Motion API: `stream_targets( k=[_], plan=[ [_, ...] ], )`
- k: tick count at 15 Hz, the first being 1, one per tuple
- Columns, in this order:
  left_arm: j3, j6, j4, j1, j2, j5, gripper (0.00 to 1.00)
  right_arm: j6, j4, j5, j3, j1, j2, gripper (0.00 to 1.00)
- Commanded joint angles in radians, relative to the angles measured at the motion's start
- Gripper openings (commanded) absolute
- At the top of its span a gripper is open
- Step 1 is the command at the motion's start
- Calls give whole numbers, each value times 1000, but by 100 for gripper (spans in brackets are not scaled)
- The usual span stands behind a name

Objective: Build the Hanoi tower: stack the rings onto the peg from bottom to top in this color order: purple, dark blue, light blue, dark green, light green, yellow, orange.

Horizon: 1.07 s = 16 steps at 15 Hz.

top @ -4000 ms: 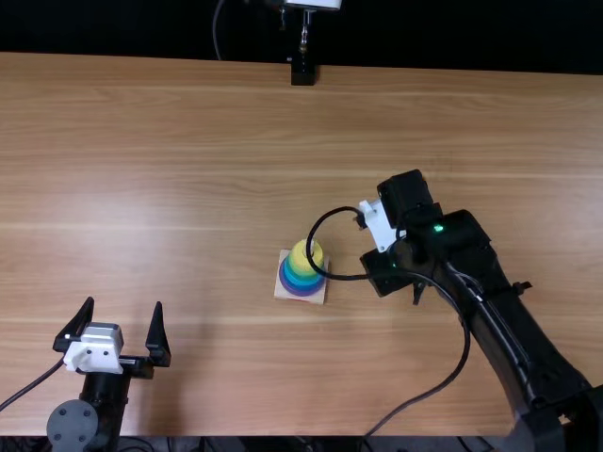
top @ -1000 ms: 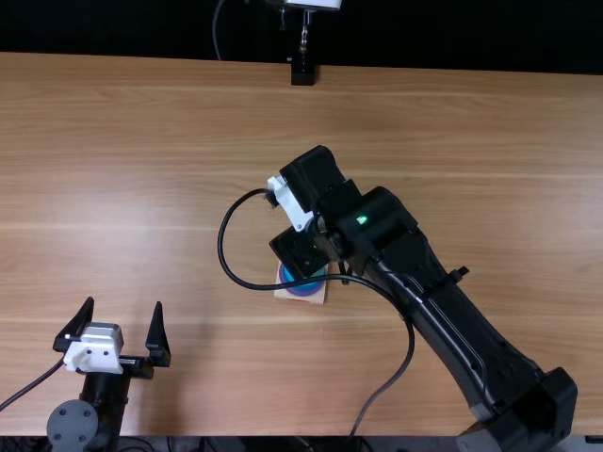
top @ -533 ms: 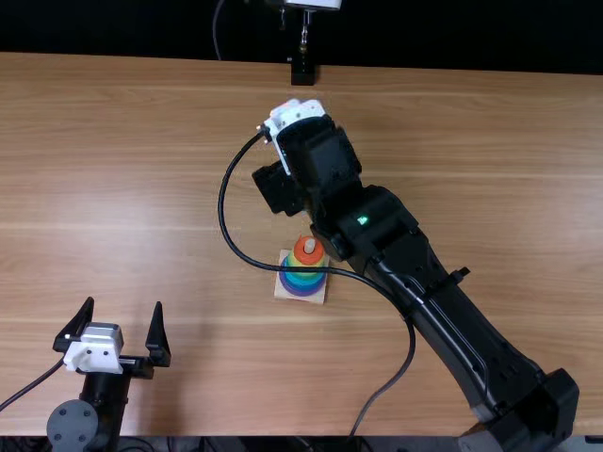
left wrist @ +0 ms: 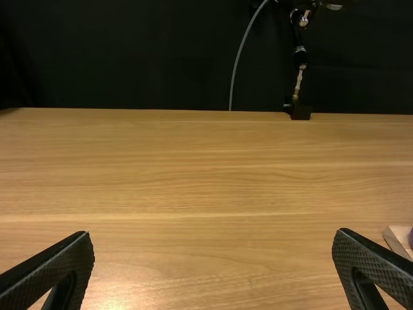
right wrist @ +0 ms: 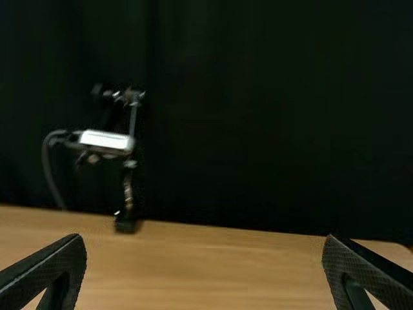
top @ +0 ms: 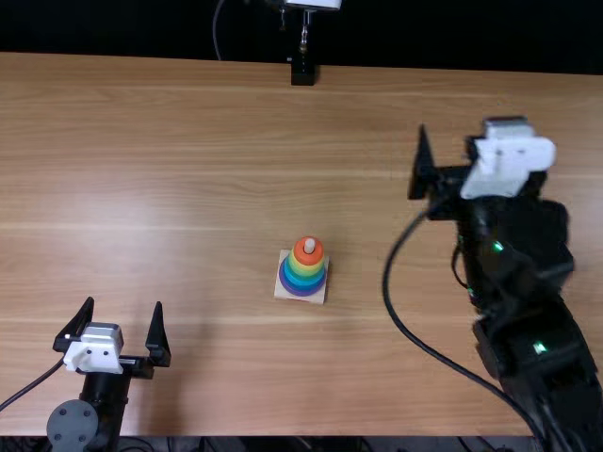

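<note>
Left side, top view: your left hand (top: 124, 303) stands open over the near part of the table (top: 188, 188), fingers (top: 156, 331) well apart and pointing toward the far side; a black cable (top: 28, 387) trails from it. In the left wrist view you have its two fingers spread with nothing between them.

Middle: the tower stands upright on its pale base (top: 284, 291), well apart from both hands. You read orange (top: 299, 253) on top, yellow (top: 296, 263) just under, greens and blues beneath, purple (top: 298, 291) lowest. The peg (top: 309, 246) pokes through the orange ring. A black stand (top: 302, 72) sits at the far edge.

Right side: your right hand (top: 467, 132) is over the table's far part, open and empty; the right wrist view gives you its spread fingers. Its cable (top: 387, 287) curves toward the near edge.
</note>
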<state>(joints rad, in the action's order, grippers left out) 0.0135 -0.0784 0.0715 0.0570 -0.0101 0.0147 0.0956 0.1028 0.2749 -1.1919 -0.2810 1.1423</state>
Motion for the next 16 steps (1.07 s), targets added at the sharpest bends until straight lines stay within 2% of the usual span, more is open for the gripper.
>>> stream_targets(
  k=[1, 2, 3, 6, 8, 10, 14, 16],
  plan=[
    [-14, 8, 43, -11, 10, 2, 100, -5, -41, -150, 130, 103, -88, 100],
    [-14, 8, 43, -11, 10, 2, 100, -7, -58, -233, 219, 167, -159, 100],
    [-14, 8, 43, -11, 10, 2, 100, -7, -63, -266, 314, 207, -230, 100],
    [-14, 8, 43, -11, 10, 2, 100, -7, -124, -267, 606, 267, -501, 100],
    [-14, 8, 43, -11, 10, 2, 100, -5, -216, -266, 813, 284, -704, 100],
    [-14, 8, 43, -11, 10, 2, 100, -9, -227, -267, 968, 282, -862, 100],
    [-14, 8, 43, -11, 10, 2, 100, -9, -214, -266, 1152, 282, -1052, 100],
    [-14, 8, 43, -11, 10, 2, 100, -13, -153, -260, 1175, 282, -1102, 100]
  ],
)
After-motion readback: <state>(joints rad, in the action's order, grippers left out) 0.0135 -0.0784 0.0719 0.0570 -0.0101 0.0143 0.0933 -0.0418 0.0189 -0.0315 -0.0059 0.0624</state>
